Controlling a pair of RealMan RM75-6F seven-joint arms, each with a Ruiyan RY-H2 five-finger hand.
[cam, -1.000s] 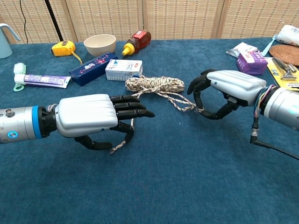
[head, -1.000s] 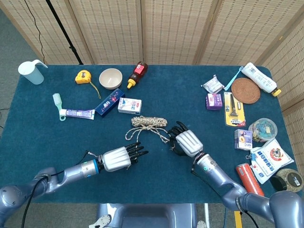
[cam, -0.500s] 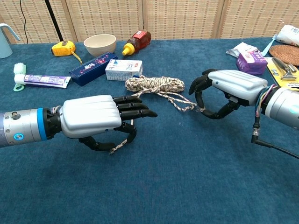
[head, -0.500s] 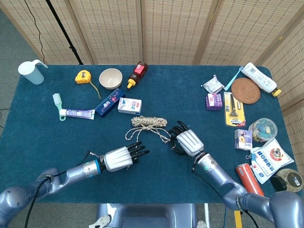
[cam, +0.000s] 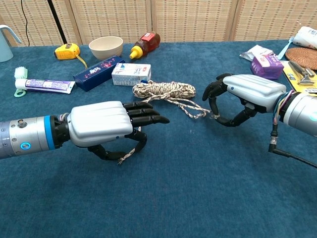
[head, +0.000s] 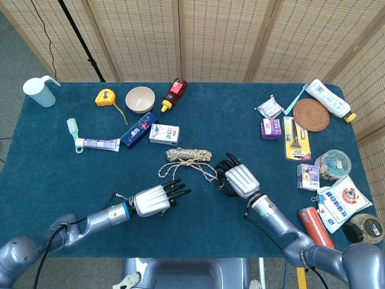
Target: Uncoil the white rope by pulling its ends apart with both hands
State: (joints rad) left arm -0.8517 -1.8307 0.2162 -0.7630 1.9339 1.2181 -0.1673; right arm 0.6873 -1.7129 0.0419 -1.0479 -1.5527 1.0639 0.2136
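Each end of the white rope is pinched: left hand between thumb and curled finger, other fingers extended together; right hand with fingers curled around its strand. The bundle lies mid-table between them, mostly coiled, so nearly all the pulling remains.

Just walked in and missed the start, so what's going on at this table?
A two-armed robot is working on a coiled white rope lying on the blue table. Its left hand pinches one loose end near the front of the table, and its right hand curls around the other end. The bundle itself is still wound up between them, so the pulling apart is not yet done. A bowl, toothpaste and other clutter sit around, untouched.
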